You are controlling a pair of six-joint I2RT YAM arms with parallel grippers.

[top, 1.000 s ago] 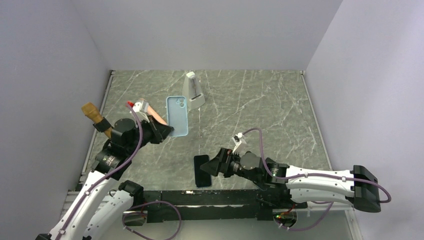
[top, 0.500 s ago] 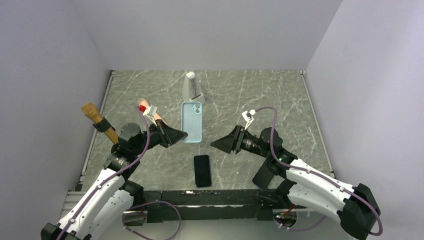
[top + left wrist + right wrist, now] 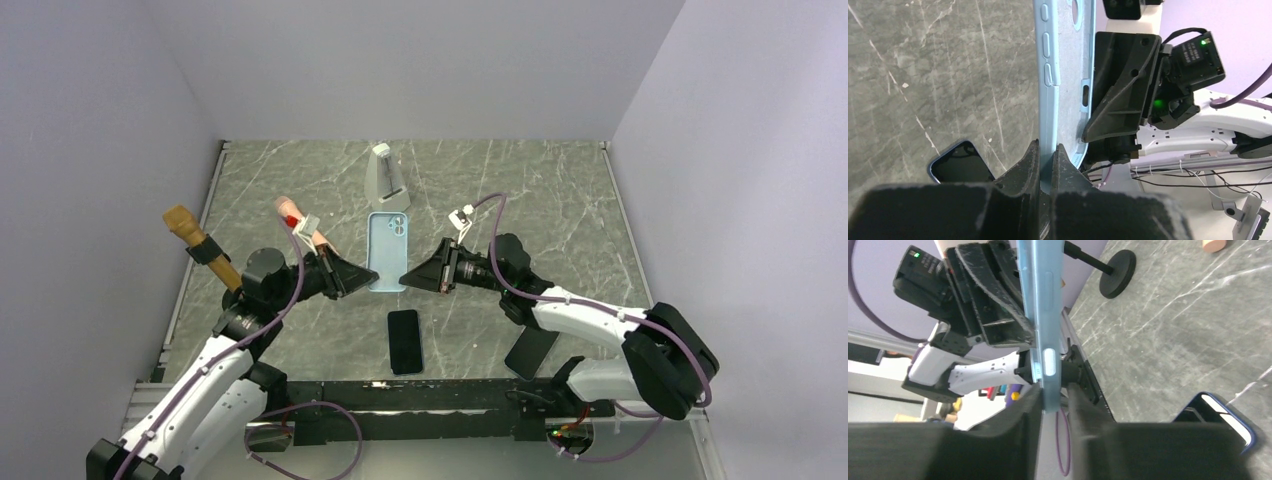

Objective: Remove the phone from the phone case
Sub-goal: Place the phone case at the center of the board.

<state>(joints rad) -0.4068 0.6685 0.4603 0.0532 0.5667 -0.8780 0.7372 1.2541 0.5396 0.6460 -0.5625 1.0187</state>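
Note:
A light blue phone case [image 3: 388,250] hangs above the table between both arms, its camera cutout at the far end. My left gripper [image 3: 368,281] is shut on the case's near left edge [image 3: 1065,75], the case wall pinched between its fingertips [image 3: 1048,150]. My right gripper [image 3: 405,278] has its jaws closed in on the opposite edge [image 3: 1035,300], the case rim between the fingertips [image 3: 1053,395]. The black phone [image 3: 404,341] lies flat on the table below, out of the case, and also shows in the wrist views [image 3: 960,162] [image 3: 1218,415].
A white upright stand [image 3: 385,178] sits at the back centre. A wooden-handled tool [image 3: 190,232] lies along the left edge, with a pinkish object [image 3: 300,222] near the left arm. A black round base [image 3: 1118,275] shows behind the case.
My right gripper left the phone on the table, rose to the case and closed on its right edge. The left arm brought the case toward the centre and lower.

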